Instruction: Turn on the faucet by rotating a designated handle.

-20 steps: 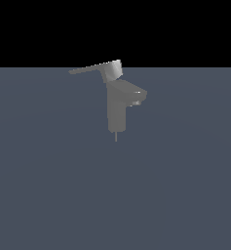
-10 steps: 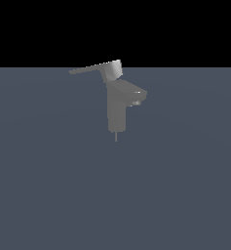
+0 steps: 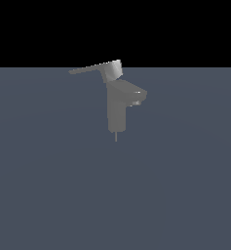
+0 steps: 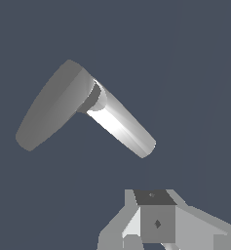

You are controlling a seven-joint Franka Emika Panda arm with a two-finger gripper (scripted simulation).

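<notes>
So we only catch the end effector (image 4: 156,229) in the wrist view, and just a chunk of it: pale grey blocky housing with a darker square block in the middle, cut off at the frame edge. We can't see the fingertips at all, so honestly we can't tell whether it's spread apart or closed up. It isn't touching anything we can make out, and it doesn't show up in the exterior view at all.

Moving out from there, the wrist view shows the faucet (image 4: 122,124) from an odd angle: a bright, shiny rounded bar running diagonally, which we take to be the handle, joined through a short dark collar to the faucet's broad matte grey body and spout. Both sit well apart from the end effector, with only plain blue-grey surface between them.

In the exterior view the faucet (image 3: 117,110) stands upright on the blue-grey desk (image 3: 48,185), roughly mid-frame, a blocky grey column with a stubby spout (image 3: 135,93) poking toward the exterior view's right. On top sits a lighter cylinder cap, and the handle (image 3: 90,69) sticks out from it toward the exterior view's left, thin, flat and tilted slightly down at its far tip. A thin pin pokes out below the column's base.
</notes>
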